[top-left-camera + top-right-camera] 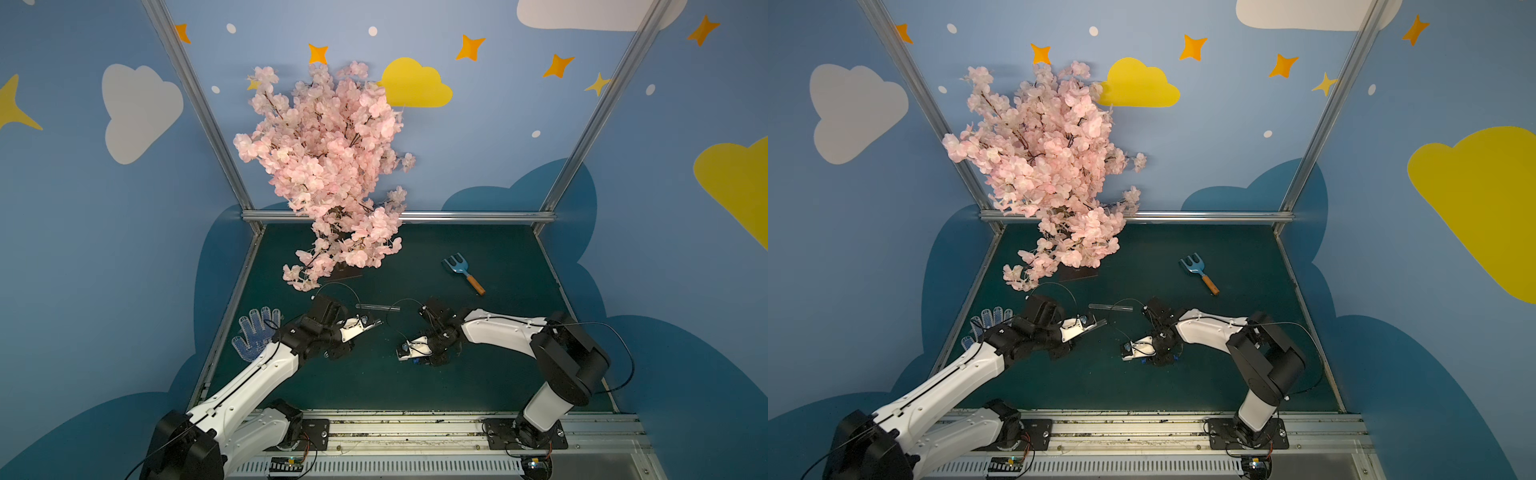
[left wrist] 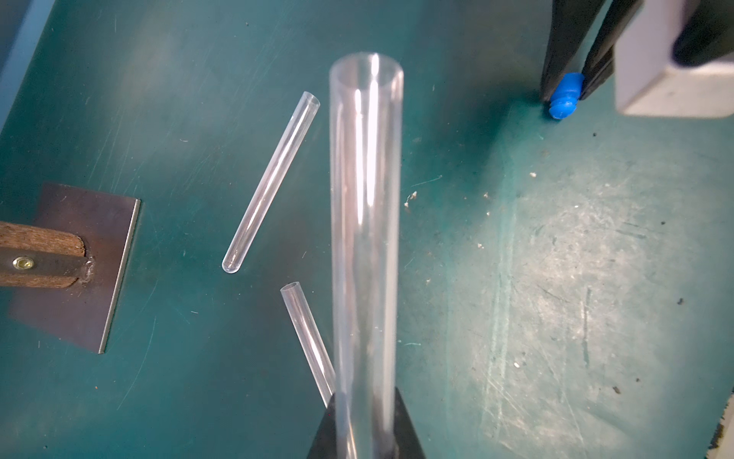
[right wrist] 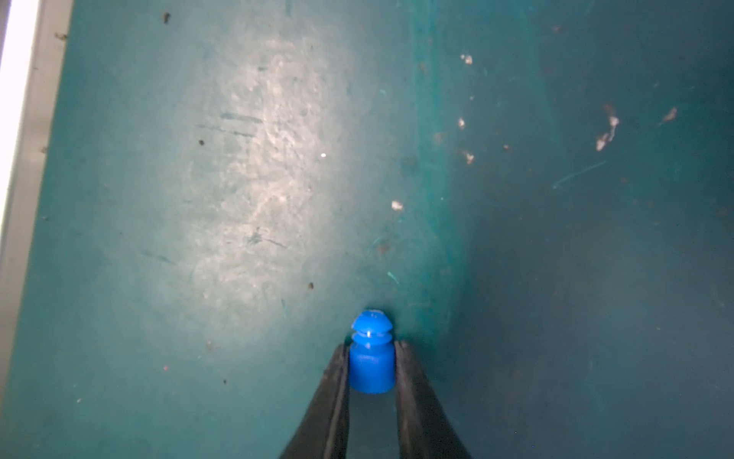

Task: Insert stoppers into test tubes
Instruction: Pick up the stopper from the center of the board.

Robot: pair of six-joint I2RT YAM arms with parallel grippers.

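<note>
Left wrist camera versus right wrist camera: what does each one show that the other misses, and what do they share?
Only the left wrist view: the clear tube clamped in the left fingers, a second tube and a third tube lying loose, and a metal plate. Only the right wrist view: a pale metal rail along one edge. Both: the blue stopper between the right fingers, and the scuffed green mat.
</note>
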